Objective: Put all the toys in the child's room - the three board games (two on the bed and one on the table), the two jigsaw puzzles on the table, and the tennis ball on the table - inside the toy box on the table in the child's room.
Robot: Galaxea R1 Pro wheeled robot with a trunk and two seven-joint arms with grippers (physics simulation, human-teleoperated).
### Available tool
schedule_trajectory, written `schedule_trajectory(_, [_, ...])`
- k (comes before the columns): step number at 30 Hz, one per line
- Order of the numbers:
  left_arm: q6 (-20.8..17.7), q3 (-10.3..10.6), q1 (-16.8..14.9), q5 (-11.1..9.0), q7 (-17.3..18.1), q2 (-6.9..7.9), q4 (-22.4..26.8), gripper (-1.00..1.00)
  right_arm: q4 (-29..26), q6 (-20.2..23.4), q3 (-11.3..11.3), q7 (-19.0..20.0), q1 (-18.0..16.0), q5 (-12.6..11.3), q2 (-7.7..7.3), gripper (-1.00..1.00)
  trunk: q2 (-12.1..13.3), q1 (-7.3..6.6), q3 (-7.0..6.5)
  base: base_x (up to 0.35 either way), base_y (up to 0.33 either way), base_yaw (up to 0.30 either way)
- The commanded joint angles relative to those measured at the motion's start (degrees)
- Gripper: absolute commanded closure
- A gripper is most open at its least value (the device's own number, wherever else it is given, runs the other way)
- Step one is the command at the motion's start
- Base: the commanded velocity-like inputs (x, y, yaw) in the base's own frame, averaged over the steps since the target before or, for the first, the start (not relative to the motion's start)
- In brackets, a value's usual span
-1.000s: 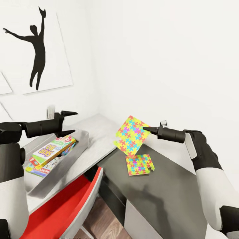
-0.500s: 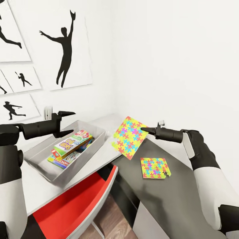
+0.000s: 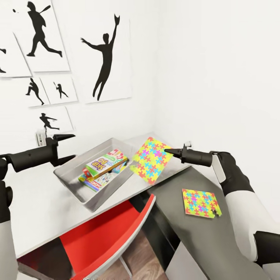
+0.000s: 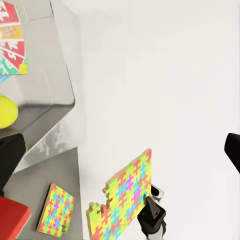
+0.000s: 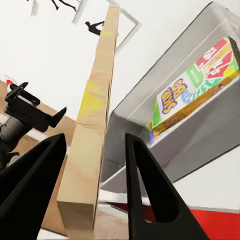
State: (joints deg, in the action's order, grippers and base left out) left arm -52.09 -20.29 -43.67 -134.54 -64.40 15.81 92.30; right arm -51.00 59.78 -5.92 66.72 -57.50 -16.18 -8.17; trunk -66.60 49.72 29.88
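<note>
My right gripper is shut on one jigsaw puzzle, held tilted in the air beside the toy box's near-right corner. The right wrist view shows that puzzle edge-on between the fingers. The second jigsaw puzzle lies flat on the dark part of the table. The grey toy box stands on the pale tabletop with stacked board games inside. The tennis ball rests in the toy box. My left gripper hovers open left of the box, holding nothing.
A red chair is pushed under the table in front of the toy box. Black silhouette posters hang on the white wall behind. The pale tabletop stretches left of the box.
The whole view has swung to the left. The held puzzle now sits closer to the toy box's corner and farther from the puzzle lying on the dark top.
</note>
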Motion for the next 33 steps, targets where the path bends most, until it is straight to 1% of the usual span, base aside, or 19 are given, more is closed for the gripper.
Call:
schedule_trajectory(1, [-0.4, -0.3, 0.1, -0.5, -0.3, 0.06, 0.0, -1.00, 0.1, 0.2, -0.1, 0.3, -0.1, 0.1, -0.01, 1.00, 0.0, 0.00, 0.06, 0.000, 0.000, 0.296])
schedule_trajectory(3, [-0.4, -0.9, 0.7, -0.5, 0.0, 0.16, 0.0, -1.00, 0.2, 0.2, -0.1, 0.3, -0.1, 0.1, -0.01, 1.00, 0.0, 0.00, 0.06, 0.000, 0.000, 0.296])
schedule_trajectory(6, [-0.7, -2.3, 1.9, -0.5, 0.4, 0.35, 0.0, -1.00, 0.4, 0.2, -0.1, 0.3, -0.2, 0.1, -0.01, 1.00, 0.0, 0.00, 0.06, 0.000, 0.000, 0.296])
schedule_trajectory(8, [-2.5, -4.3, 3.4, -0.5, 1.2, 0.87, 0.0, -1.00, 0.4, 0.2, -0.1, 0.2, -0.2, 0.1, 0.28, 1.00, 0.0, 0.00, 0.06, 0.000, 0.000, 0.296])
schedule_trajectory(10, [-2.9, -5.0, 4.3, -0.5, 2.1, 1.02, 0.0, -1.00, 0.5, 0.2, -0.1, 0.2, -0.2, 0.1, 0.64, 1.00, 0.0, 0.00, 0.06, 0.000, 0.000, 0.296])
schedule_trajectory(12, [-3.8, -6.1, 5.8, -0.5, 4.2, 1.28, 0.0, -1.00, 0.5, 0.2, -0.1, 0.2, -0.2, 0.1, 1.10, 1.00, 0.0, 0.00, 0.06, 0.000, 0.000, 0.296])
schedule_trajectory(13, [-4.9, -7.2, 7.1, -0.5, 6.3, 1.84, 0.0, -1.00, 0.6, 0.2, -0.1, 0.1, -0.2, 0.1, 1.39, 1.00, 0.0, 0.00, 0.06, 0.000, 0.000, 0.296])
schedule_trajectory(15, [-5.6, -7.8, 8.1, -0.5, 8.0, 2.38, 0.0, -1.00, 0.7, 0.2, -0.1, 0.1, -0.2, 0.1, 1.57, 1.00, 0.0, 0.00, 0.06, 0.000, 0.000, 0.296])
schedule_trajectory(19, [-6.2, -8.3, 10.1, -0.5, 10.6, 2.94, 0.0, -1.00, 1.5, 0.2, -0.1, 0.0, -0.3, 0.2, 1.81, 1.00, 0.0, 0.00, 0.06, 0.000, 0.000, 0.296])
schedule_trajectory(21, [-6.3, -8.4, 10.8, -0.5, 11.0, 2.99, 0.0, -1.00, 1.6, 0.2, -0.1, 0.0, -0.3, 0.2, 2.01, 1.00, 0.0, 0.00, 0.06, 0.000, 0.000, 0.296])
schedule_trajectory(23, [-6.6, -8.4, 12.1, -0.5, 11.6, 3.04, 0.0, -1.00, 1.8, 0.2, -0.1, -0.1, -0.3, 0.2, 2.27, 1.00, 0.0, 0.00, 0.06, 0.000, 0.000, 0.296])
schedule_trajectory(28, [-7.3, -8.4, 16.2, -0.5, 15.9, 3.02, 0.0, -1.00, 2.0, 0.2, -0.1, -0.1, -0.3, 0.3, 2.54, 1.00, 0.0, 0.00, 0.06, 0.000, 0.000, 0.296])
schedule_trajectory(29, [-7.5, -8.4, 18.2, -0.5, 17.4, 2.90, 0.0, -1.00, 2.0, 0.2, -0.1, -0.1, -0.3, 0.3, 2.64, 1.00, 0.0, 0.00, 0.06, 0.000, 0.000, 0.296])
schedule_trajectory(30, [-7.6, -8.4, 19.4, -0.5, 18.1, 2.85, -0.1, -1.00, 2.0, 0.2, -0.1, -0.2, -0.3, 0.3, 2.71, 1.00, 0.0, 0.00, 0.06, 0.000, 0.000, 0.296])
schedule_trajectory(32, [-7.9, -8.4, 24.5, -0.5, 21.5, 2.94, -0.1, -1.00, 2.1, 0.2, -0.1, -0.7, -0.3, 0.3, 3.13, 1.00, 0.0, 0.00, 0.08, 0.000, 0.000, 0.265])
schedule_trajectory(33, [-7.9, -8.4, 25.5, -0.5, 22.3, 2.98, -0.1, -1.00, 2.1, 0.2, -0.1, -1.6, -0.3, 0.3, 3.28, 1.00, 0.0, 0.00, 0.09, 0.000, 0.000, 0.151])
